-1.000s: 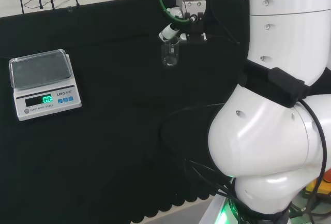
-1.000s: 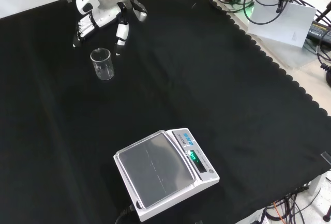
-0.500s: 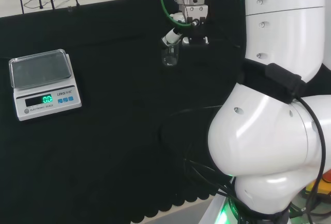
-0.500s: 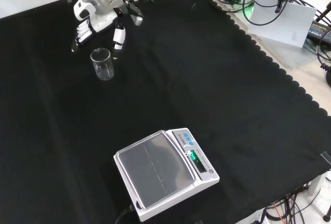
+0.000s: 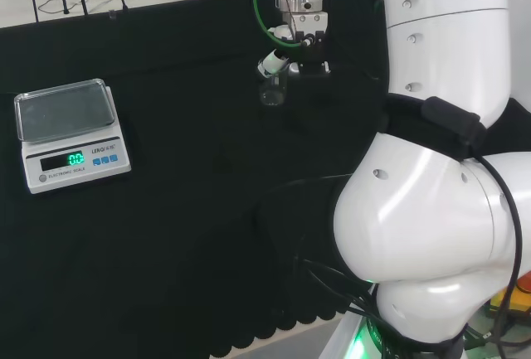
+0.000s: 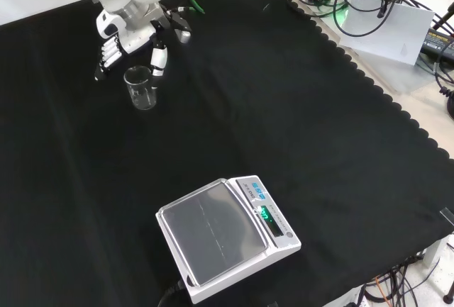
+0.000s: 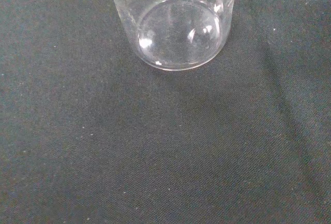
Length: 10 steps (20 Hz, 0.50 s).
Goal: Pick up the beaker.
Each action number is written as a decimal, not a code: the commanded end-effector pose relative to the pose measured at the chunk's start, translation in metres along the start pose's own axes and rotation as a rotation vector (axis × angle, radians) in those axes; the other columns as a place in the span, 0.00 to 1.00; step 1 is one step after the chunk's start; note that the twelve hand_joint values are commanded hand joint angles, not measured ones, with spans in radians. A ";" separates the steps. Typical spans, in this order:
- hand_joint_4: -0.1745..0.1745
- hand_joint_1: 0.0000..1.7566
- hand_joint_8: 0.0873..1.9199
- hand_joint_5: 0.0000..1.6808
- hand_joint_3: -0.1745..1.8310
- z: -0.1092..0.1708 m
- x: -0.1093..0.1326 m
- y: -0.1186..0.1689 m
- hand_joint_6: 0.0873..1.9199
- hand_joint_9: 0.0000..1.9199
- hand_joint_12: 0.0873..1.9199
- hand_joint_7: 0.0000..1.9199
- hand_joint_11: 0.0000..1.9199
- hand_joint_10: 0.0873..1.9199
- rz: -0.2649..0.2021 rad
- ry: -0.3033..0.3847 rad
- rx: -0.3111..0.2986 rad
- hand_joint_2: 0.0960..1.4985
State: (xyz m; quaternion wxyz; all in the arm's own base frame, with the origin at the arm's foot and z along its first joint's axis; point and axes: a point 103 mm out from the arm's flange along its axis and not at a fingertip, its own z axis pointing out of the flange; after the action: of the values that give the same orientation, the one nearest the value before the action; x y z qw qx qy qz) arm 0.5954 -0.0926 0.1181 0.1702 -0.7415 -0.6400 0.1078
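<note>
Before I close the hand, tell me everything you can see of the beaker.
The beaker is a small clear glass cylinder with an open mouth, standing upright on the black cloth. It looks empty: the wrist view shows its round base bare, with printed white graduation marks on the wall. In the front view it stands at the cloth's upper left, far from the scale. The hand is just above and behind it, fingers straight on either side of the rim; no contact is visible.

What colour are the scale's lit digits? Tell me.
Green, on the scale; the head view shows its display best.
</note>
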 end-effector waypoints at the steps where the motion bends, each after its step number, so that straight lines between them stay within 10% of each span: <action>1: 0.72 0.38 0.17 0.00 0.05 0.006 -0.001 0.005 0.00 0.01 0.61 0.00 0.00 0.43 0.006 -0.015 0.020 0.55; 10: 0.72 0.38 0.17 0.00 0.05 0.017 0.002 0.011 0.00 0.01 0.61 0.00 0.00 0.43 0.008 -0.035 0.042 0.55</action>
State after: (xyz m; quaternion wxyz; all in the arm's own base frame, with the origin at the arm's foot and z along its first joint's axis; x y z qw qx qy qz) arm 0.5997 -0.0927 0.1020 0.1737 -0.7394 -0.6376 0.1288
